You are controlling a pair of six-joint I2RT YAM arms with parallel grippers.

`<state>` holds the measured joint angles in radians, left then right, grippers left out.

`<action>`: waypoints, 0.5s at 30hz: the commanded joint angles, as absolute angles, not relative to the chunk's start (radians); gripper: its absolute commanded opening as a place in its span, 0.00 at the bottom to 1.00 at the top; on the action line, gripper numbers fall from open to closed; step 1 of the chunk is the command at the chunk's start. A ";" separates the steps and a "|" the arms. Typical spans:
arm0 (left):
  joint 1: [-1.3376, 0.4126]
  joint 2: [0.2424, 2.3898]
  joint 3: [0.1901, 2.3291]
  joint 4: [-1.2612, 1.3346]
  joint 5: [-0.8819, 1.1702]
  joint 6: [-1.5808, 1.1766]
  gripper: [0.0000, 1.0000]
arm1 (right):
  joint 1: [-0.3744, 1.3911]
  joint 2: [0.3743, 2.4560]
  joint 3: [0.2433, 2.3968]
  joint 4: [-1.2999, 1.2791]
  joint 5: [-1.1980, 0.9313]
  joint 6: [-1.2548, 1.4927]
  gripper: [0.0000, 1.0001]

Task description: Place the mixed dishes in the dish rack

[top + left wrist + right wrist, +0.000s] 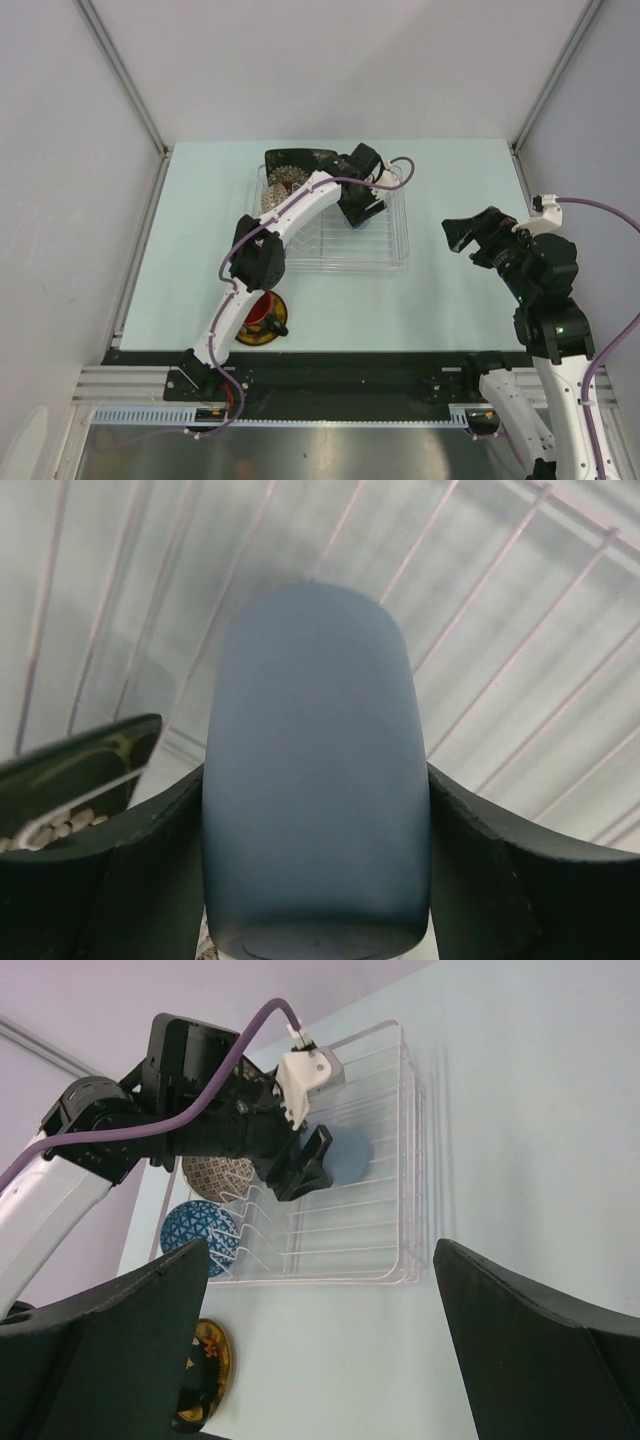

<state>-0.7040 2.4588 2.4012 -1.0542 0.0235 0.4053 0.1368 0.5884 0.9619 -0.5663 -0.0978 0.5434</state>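
At the near left of the pale table (460, 310), the round yellow saucer (272, 330) lies flat with the red mug (260, 310) on it, partly hidden under the left arm and well apart from the dish rack (395, 255). The white wire rack sits farther back near the middle of the table. The black square floral plate (295, 160) stands at its far left corner, with the beige netted bowl (215, 1172) on edge just nearer and a blue patterned dish (200, 1230) on edge nearer still. To their right, the left gripper (318, 1158) reaches down into the rack, its jaws partly spread and clamped on either side of the small blue bowl (315, 800). That bowl hangs over the bare wires in the rack's right half; whether it touches them cannot be told. Far right, off the rack, the right gripper (455, 233) hovers above the table with its fingers (540, 1340) spread fully wide and holding nothing.
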 commanded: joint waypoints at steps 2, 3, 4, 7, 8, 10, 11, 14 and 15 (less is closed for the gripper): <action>-0.704 2.471 2.413 -1.006 0.003 0.457 0.00 | 0.144 0.560 0.936 -0.555 -0.094 0.561 1.00; -0.704 2.473 2.414 -0.997 0.003 0.459 0.00 | 0.146 0.560 0.928 -0.554 -0.098 0.564 1.00; -0.704 2.474 2.413 -0.993 0.003 0.462 0.00 | 0.147 0.560 0.916 -0.551 -0.100 0.569 1.00; -0.706 2.477 2.410 -0.971 0.003 0.465 0.05 | 0.155 0.555 0.899 -0.543 -0.104 0.584 1.00; -0.706 2.476 2.405 -0.968 0.003 0.463 0.12 | 0.156 0.555 0.896 -0.538 -0.106 0.586 1.00; -0.707 2.470 2.395 -0.956 0.005 0.457 0.42 | 0.166 0.555 0.890 -0.534 -0.106 0.589 1.00; -0.707 2.458 2.373 -0.948 0.006 0.456 0.55 | 0.169 0.557 0.887 -0.529 -0.109 0.591 1.00; -0.709 2.433 2.342 -0.910 0.003 0.451 0.99 | 0.192 0.558 0.877 -0.525 -0.107 0.589 1.00; -0.709 2.431 2.341 -0.901 0.002 0.451 1.00 | 0.198 0.560 0.873 -0.523 -0.106 0.594 1.00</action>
